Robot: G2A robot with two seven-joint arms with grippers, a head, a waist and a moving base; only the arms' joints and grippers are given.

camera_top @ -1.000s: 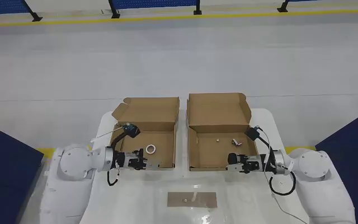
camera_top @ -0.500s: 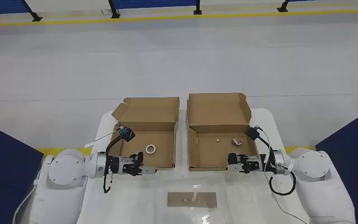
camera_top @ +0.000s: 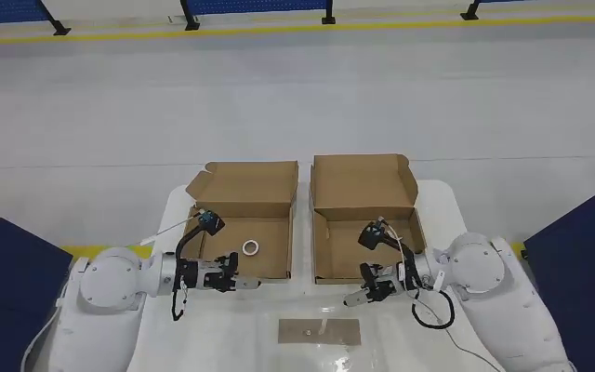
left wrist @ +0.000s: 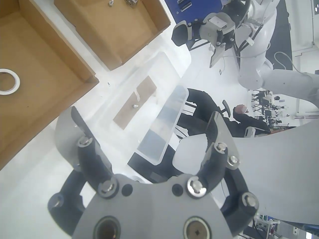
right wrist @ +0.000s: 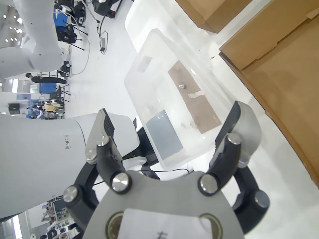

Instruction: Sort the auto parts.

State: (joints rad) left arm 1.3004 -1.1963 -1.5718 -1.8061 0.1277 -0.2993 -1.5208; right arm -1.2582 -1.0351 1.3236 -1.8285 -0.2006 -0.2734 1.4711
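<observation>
Risking a fumble, the right hand (right wrist: 169, 108), wide open and empty just beside the clear bin (right wrist: 149, 50), could nudge the tiny bolt (right wrist: 182, 86) on the bin's brown liner (right wrist: 199, 110) and roll it away.

A white table (camera_top: 242, 325) is seen standing on a grey floor (camera_top: 279, 102). A yellow stripe (camera_top: 279, 28) is laid across the floor well beyond the table, and blue barriers (camera_top: 251, 6) are set just behind it. 2 dark blue panels are placed near the table: a left panel (camera_top: 28, 279) and a right panel (camera_top: 569, 244).
</observation>
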